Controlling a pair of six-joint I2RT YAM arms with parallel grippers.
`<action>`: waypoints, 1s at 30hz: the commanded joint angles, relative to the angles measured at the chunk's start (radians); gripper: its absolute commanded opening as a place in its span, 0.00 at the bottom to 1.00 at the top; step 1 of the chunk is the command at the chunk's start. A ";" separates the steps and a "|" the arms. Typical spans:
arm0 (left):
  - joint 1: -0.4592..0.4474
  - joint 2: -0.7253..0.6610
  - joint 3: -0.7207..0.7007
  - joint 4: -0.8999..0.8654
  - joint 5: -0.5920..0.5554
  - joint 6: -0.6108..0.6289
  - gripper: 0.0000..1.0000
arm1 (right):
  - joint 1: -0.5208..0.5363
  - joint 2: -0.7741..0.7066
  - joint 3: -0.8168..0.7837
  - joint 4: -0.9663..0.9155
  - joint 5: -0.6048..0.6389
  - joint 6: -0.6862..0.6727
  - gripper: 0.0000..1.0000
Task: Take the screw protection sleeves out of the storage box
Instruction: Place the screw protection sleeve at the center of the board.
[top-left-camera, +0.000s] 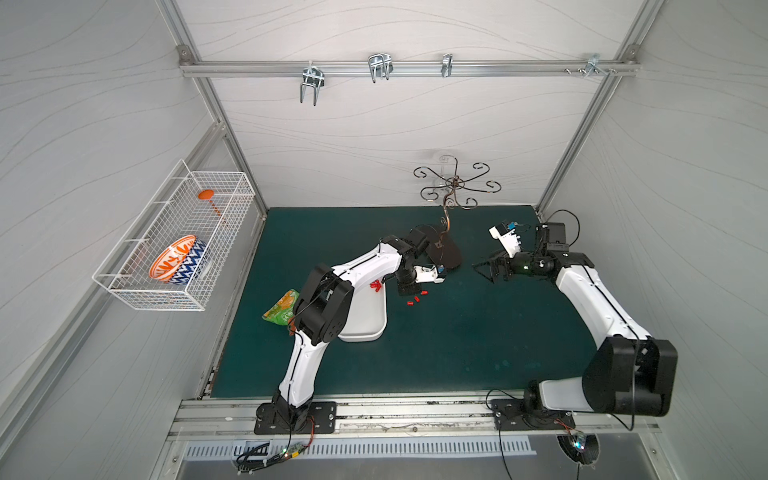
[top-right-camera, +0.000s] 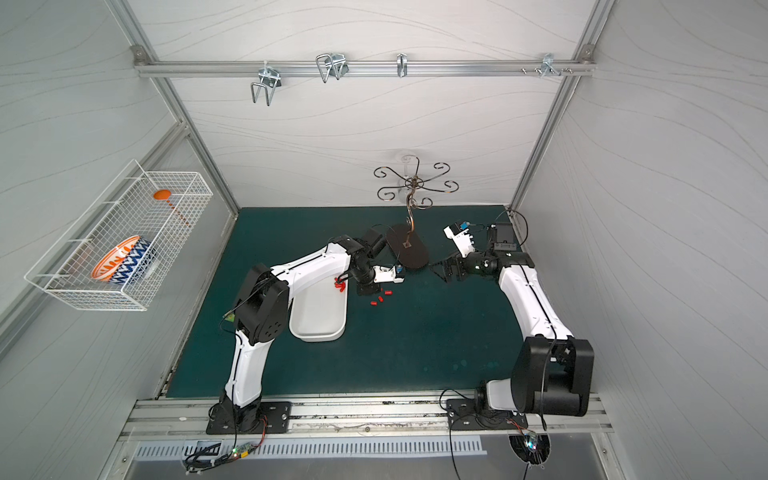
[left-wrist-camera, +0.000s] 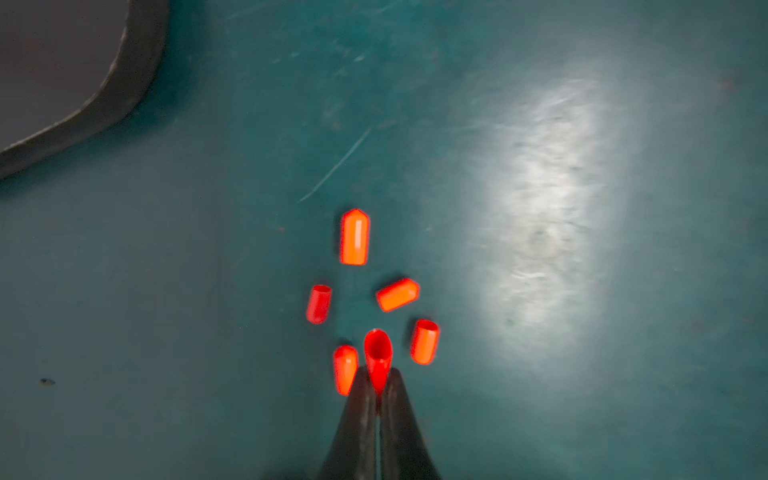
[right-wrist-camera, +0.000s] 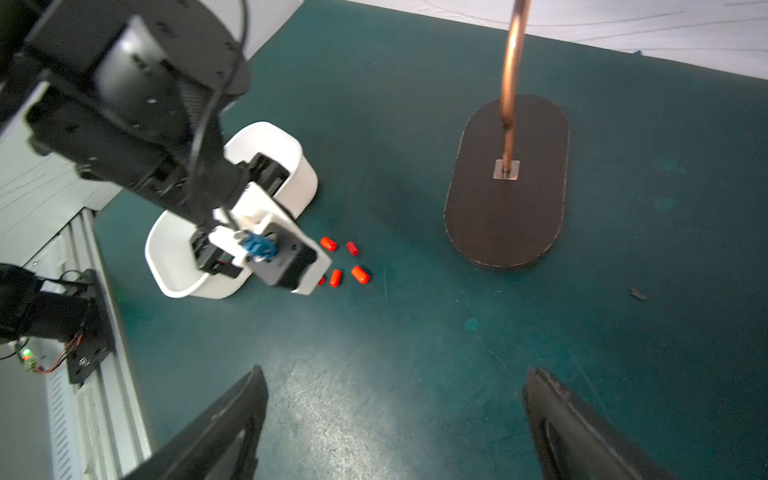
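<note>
The storage box (top-left-camera: 365, 332) is a shallow white tray on the green mat, partly under my left arm; a few red screw protection sleeves (top-left-camera: 376, 286) lie at its far end. Several more sleeves (left-wrist-camera: 354, 237) lie loose on the mat just right of the box (top-right-camera: 318, 334). My left gripper (left-wrist-camera: 377, 374) points down over this loose group (top-left-camera: 417, 299), shut on one red sleeve (left-wrist-camera: 378, 353) at its fingertips. Farther right, my right gripper (right-wrist-camera: 395, 374) hovers above bare mat with its jaws wide open and nothing between them. It is also seen in both top views (top-left-camera: 484, 272).
A metal hook stand on a dark oval base (right-wrist-camera: 507, 187) stands behind the loose sleeves, between the two grippers. A green snack packet (top-left-camera: 282, 307) lies left of the box. On the left wall hangs a white wire basket (top-left-camera: 174, 237) with a patterned bowl (top-left-camera: 178, 259).
</note>
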 joint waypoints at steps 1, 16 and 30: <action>0.018 0.039 0.072 0.021 -0.050 0.005 0.03 | 0.003 -0.021 -0.021 -0.060 -0.121 -0.106 0.99; 0.059 0.156 0.188 -0.068 -0.026 0.015 0.18 | 0.071 0.028 -0.060 -0.080 -0.092 -0.247 0.99; 0.076 0.042 0.206 -0.152 0.022 -0.021 0.36 | 0.094 0.023 -0.058 -0.076 -0.069 -0.247 0.99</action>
